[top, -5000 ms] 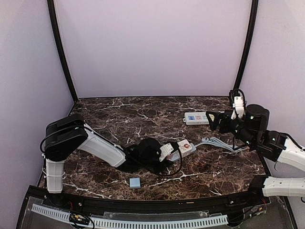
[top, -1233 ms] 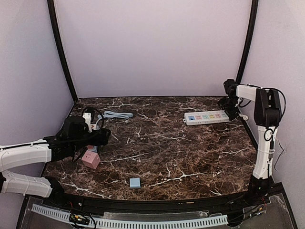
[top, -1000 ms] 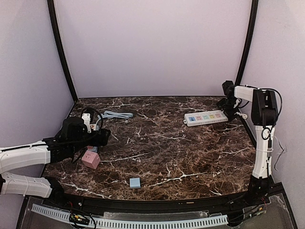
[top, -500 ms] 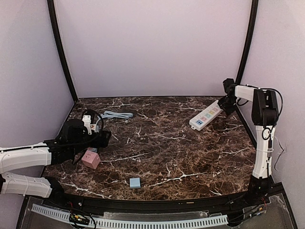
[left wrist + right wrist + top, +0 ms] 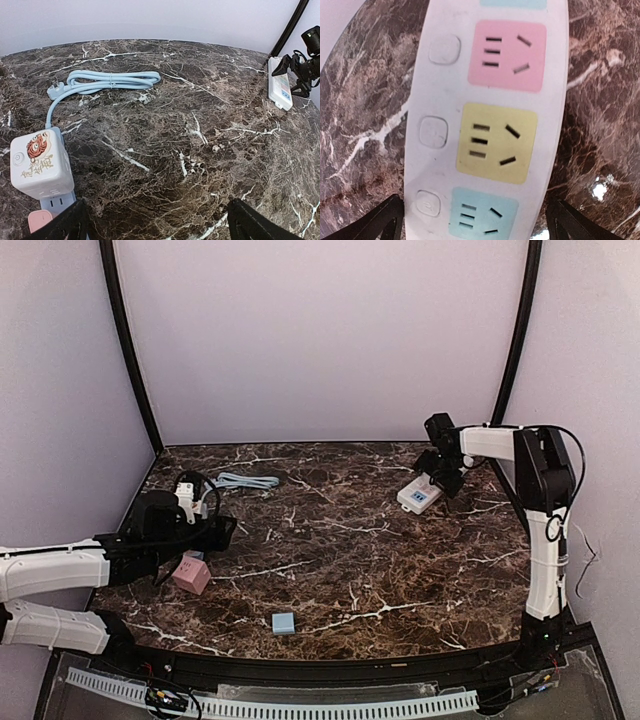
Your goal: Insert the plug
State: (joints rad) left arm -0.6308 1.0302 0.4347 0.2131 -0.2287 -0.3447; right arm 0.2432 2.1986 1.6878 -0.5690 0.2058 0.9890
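Left gripper (image 5: 160, 227) is hanging wide open and empty at the near left, with the plug (image 5: 52, 91) lying far left. Right gripper (image 5: 475, 222) is straddling the power strip (image 5: 440, 90) at the far right, fingers spread wide. It's not actually gripping.

The table (image 5: 330, 540) is dark brown marble, veined all over in white. Toward its far right corner, the power strip (image 5: 485, 125) is white, with socket panels in pink, yellow and light blue (each with black slots). Near the far left corner, the coiled cable (image 5: 107, 80) and its plug (image 5: 53, 91) are pale blue. The cube socket (image 5: 40, 162) by the left edge is white with an orange tiger drawing and dark lettering. The cube (image 5: 190, 575) beside it is pink. A small block (image 5: 284, 622) near the front edge is light blue. The walls (image 5: 320, 340) are pale lilac.
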